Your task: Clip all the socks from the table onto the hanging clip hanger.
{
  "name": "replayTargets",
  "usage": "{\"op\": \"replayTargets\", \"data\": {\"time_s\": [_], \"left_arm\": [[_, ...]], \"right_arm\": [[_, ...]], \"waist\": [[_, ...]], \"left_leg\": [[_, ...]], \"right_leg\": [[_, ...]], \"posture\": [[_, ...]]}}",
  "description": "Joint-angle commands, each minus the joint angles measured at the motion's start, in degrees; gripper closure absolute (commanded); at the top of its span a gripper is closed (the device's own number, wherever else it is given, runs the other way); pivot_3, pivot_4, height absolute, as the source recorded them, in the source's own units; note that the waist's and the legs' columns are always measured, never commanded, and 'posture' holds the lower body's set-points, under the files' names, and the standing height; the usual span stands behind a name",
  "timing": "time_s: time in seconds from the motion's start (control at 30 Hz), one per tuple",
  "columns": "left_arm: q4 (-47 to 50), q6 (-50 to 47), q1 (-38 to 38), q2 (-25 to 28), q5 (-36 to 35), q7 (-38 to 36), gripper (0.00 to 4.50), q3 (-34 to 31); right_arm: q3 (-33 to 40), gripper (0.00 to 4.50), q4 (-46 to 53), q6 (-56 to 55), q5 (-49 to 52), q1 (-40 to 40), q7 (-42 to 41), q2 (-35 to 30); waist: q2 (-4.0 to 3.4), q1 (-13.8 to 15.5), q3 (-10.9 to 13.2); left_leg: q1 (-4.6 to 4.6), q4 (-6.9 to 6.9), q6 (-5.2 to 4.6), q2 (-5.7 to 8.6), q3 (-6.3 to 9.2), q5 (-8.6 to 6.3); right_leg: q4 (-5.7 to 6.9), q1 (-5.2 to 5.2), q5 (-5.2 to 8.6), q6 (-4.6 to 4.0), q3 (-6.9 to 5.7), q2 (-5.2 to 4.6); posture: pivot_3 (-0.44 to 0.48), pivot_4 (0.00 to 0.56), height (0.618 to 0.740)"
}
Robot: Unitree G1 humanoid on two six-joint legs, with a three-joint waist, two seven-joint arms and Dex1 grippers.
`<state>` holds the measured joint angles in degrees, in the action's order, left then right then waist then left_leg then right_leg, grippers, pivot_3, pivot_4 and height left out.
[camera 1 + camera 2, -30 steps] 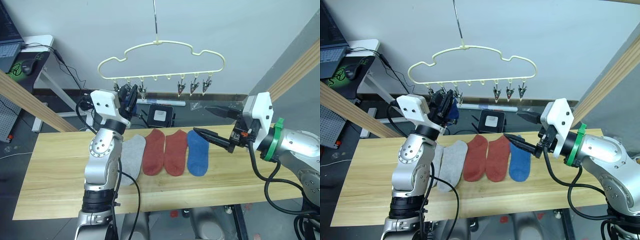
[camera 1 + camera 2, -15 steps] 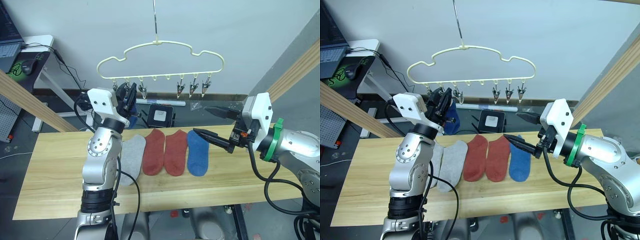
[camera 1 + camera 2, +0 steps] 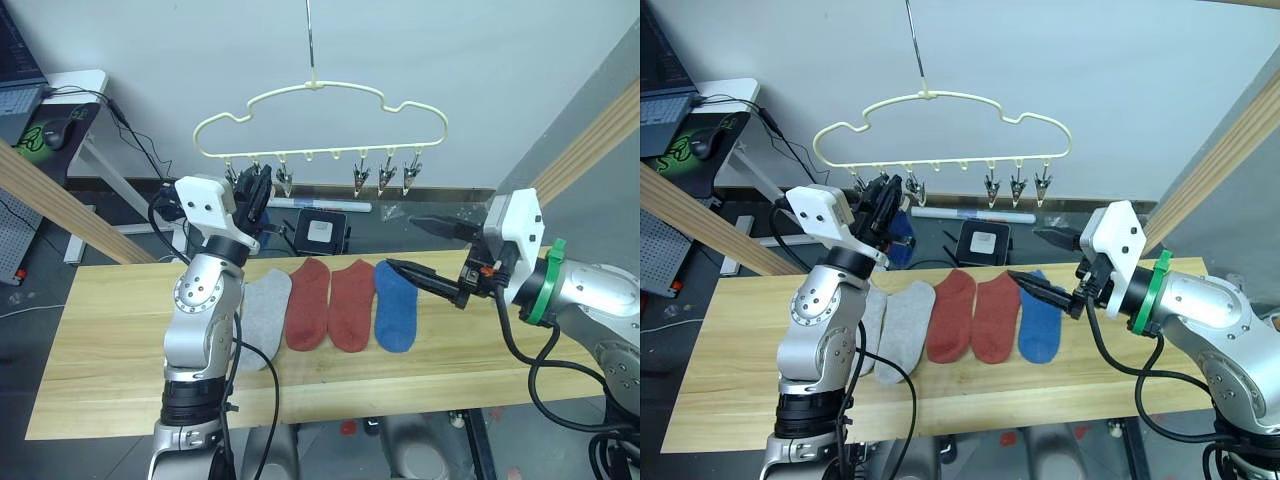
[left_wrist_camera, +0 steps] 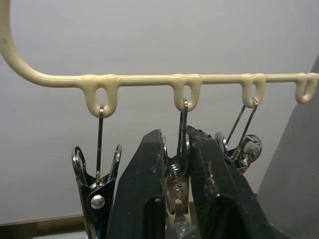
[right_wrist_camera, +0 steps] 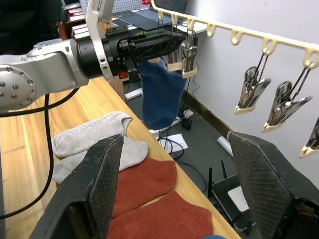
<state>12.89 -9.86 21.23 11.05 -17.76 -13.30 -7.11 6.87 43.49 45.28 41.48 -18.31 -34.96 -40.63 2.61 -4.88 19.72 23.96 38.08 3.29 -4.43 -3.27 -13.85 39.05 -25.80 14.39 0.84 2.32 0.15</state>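
The pale yellow clip hanger (image 3: 320,100) hangs on its metal hook above the table (image 3: 100,340). My left gripper (image 3: 260,185) is raised to its left-hand clips, shut on the second clip (image 4: 177,186). A blue sock (image 5: 159,94) hangs from the first clip, seen behind the gripper in the right eye view too (image 3: 902,235). On the table lie two grey socks (image 3: 872,315) (image 3: 905,320), two red socks (image 3: 308,303) (image 3: 352,303) and a blue sock (image 3: 395,305). My right gripper (image 3: 400,240) is part open, holding nothing, just above the table's blue sock.
Three free clips (image 3: 385,175) hang on the hanger's right side. A wooden rail (image 3: 50,200) slants at the left and a wooden post (image 3: 590,150) at the right. A white desk (image 3: 80,85) stands far left. A black box (image 3: 320,232) sits on the floor behind the table.
The left gripper rose slightly at the clips. The blue sock still hangs from the first clip. The right arm stayed put.
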Motion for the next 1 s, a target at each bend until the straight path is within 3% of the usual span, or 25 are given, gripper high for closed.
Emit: {"op": "replayTargets", "data": {"time_s": [0.03, 0.23, 0.43, 0.73, 1.0], "left_arm": [[3.4, -0.9, 1.0, 0.7, -2.0, -1.0, 4.14, -0.8], [5.4, -4.3, 1.4, 2.5, -4.3, -1.9, 4.15, -1.4], [8.2, -7.8, 1.7, 4.5, -5.8, -1.7, 4.15, -1.7], [13.2, -13.9, 2.8, 5.0, -7.9, 0.2, 4.18, -1.7], [15.8, -17.5, 2.1, 5.5, -8.9, 0.8, 4.22, -2.3]], "right_arm": [[-0.8, 1.00, 2.0, -1.1, -1.3, 1.2, 0.1, -1.3], [-8.2, 1.00, -0.5, 2.9, -9.5, 3.5, 4.5, -4.5], [-14.5, 1.00, -7.6, 3.1, -16.9, 3.4, 9.2, -0.5], [-19.5, 1.00, -34.0, -10.2, -30.8, 0.8, 12.3, 7.9], [-16.6, 1.00, -51.7, -15.4, -32.5, -4.7, 11.3, 15.6]], "waist": [[0.00, 0.0, 0.0], [0.00, 0.0, 0.0], [0.02, 0.0, 0.0], [0.02, 0.5, 0.2], [-0.18, 1.6, 0.7]], "left_leg": [[0.00, 0.00, 0.00, 0.00, 0.00, 0.00], [-0.03, 0.00, 0.00, -0.01, -0.01, 0.00], [-0.07, 0.00, 0.01, -0.02, -0.04, 0.01], [-0.07, -0.01, 0.00, -0.01, -0.06, 0.00], [-0.09, -0.06, 0.00, -0.05, -0.07, 0.00]], "right_leg": [[0.00, 0.00, 0.00, 0.00, 0.00, 0.00], [0.00, 0.00, 0.00, 0.00, 0.01, 0.00], [0.01, 0.01, 0.00, 0.01, 0.06, 0.00], [-0.05, 0.00, 0.01, 0.01, 0.09, 0.01], [-0.04, -0.02, 0.01, 0.01, 0.13, 0.06]], "posture": [[-0.179, 0.304, 0.740], [-0.169, 0.324, 0.740], [-0.158, 0.362, 0.740], [-0.113, 0.402, 0.740], [-0.083, 0.421, 0.740]]}}
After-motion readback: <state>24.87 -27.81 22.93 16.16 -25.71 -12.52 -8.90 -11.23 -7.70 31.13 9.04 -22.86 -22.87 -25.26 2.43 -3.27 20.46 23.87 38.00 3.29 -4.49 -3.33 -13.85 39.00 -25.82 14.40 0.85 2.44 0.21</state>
